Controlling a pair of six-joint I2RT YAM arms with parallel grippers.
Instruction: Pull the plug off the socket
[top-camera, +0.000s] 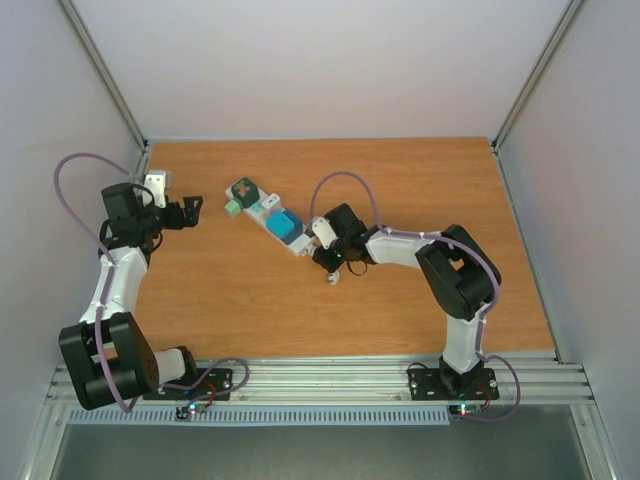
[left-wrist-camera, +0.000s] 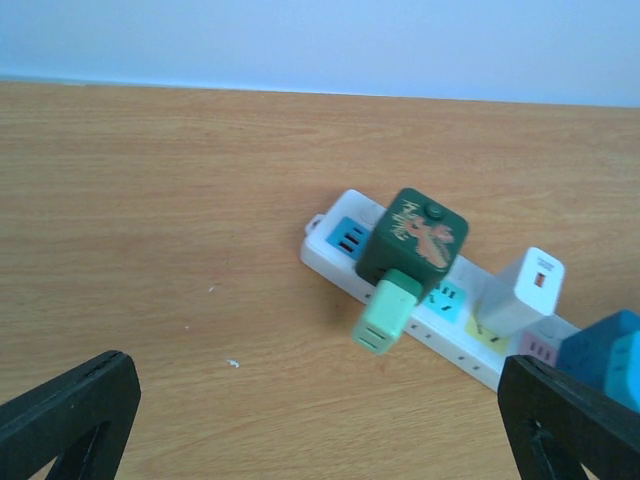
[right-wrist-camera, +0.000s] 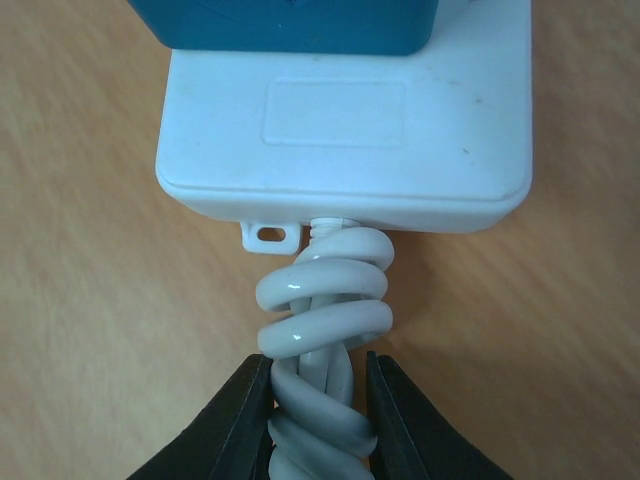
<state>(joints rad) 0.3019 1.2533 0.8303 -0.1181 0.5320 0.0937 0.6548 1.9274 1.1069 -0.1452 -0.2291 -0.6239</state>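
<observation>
Your right fingers (right-wrist-camera: 235, 425) pinch the cord (right-wrist-camera: 325, 310) at the socket (right-wrist-camera: 345, 150) end, mid-frame; your left fingers (left-wrist-camera: 70, 410) are spread, frame left, apart from the green plug (left-wrist-camera: 415, 240).

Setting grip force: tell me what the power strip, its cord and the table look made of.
Power strip: hard white plastic, satin; moulded edges, faint scuffs. Cord: rubbery or vinyl sheath, glossy; bright highlights on the coils. Table: wood grain, probably laminate, matte.

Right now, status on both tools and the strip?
Left tool open, off strip. Right tool shut on cord. Plugged in: green plug, white plug, blue plug. Nothing blocking.
</observation>
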